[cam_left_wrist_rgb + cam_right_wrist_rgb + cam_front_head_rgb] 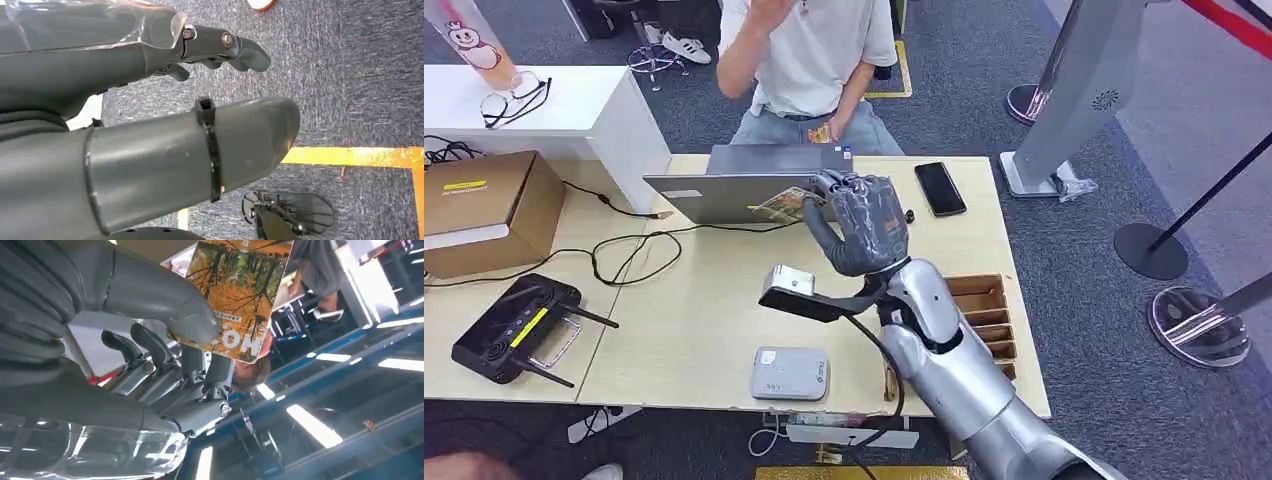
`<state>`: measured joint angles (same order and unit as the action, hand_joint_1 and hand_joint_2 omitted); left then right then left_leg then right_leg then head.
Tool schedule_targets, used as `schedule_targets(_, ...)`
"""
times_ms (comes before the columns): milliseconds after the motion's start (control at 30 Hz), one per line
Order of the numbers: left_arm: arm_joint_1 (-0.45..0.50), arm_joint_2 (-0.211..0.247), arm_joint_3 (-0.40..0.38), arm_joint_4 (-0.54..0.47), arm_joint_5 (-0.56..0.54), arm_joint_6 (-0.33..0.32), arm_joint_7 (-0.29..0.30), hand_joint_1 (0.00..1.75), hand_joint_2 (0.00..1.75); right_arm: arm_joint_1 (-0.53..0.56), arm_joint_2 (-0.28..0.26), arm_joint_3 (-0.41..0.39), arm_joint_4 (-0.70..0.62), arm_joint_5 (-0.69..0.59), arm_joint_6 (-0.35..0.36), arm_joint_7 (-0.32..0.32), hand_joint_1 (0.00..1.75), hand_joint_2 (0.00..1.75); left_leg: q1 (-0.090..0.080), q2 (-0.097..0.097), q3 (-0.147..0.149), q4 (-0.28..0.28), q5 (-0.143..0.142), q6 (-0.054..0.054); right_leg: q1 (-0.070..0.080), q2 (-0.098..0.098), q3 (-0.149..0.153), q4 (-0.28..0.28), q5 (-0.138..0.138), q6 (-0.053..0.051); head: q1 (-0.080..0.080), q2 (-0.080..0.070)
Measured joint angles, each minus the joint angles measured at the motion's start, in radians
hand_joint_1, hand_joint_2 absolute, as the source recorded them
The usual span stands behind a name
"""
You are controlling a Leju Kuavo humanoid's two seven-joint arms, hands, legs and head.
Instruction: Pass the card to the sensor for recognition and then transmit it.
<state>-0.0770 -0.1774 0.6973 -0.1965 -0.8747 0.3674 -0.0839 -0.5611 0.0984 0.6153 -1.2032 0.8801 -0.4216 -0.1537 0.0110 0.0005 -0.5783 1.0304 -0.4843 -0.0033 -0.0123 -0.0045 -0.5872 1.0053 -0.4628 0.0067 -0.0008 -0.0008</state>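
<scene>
The big table is pale wood, and a person in a white shirt sits on its far side. A grey laptop lies on the table in front of that person. To the left sit a brown box and a black controller with antennas. A black phone lies near the far right edge, and a brown slotted tray sits at the right edge beside the robot's arm.

The right hand is raised above the table, close to the laptop. Its thumb and fingers pinch the card, which sticks out toward the laptop. In the right wrist view the card shows an orange forest picture, and the thick thumb presses on its face.

The small grey sensor lies flat near the front edge of the table. It is well apart from the card, which is up by the laptop and the person.

The left hand hangs down over the blue carpet. Its fingers are apart and hold nothing.

So the card is picked up and held well. It looks as if the hand is now reaching it out toward the person, so the pass may be the part left. Whether the sensor has read the card, I cannot tell.
</scene>
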Motion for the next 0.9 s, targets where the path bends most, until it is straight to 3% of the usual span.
schedule_targets(267,0.0,-0.004,0.0,0.0,0.0,0.002,0.0,0.0,0.0,0.005,0.004,0.0,0.013,0.111,-0.093,0.019,1.75,1.75,0.0,0.0,0.0,0.0,0.0,0.0,0.0,0.0,0.0,0.0,0.0,0.0,0.0,0.0)
schedule_targets(900,-0.011,-0.009,-0.002,0.0,0.0,0.003,0.009,0.0,0.0,-0.008,0.037,0.0,0.097,0.311,-0.21,0.072,1.75,1.75,0.0,0.0,0.0,0.0,0.0,0.0,0.0,0.0,0.0,0.0,0.0,0.0,0.0,0.0)
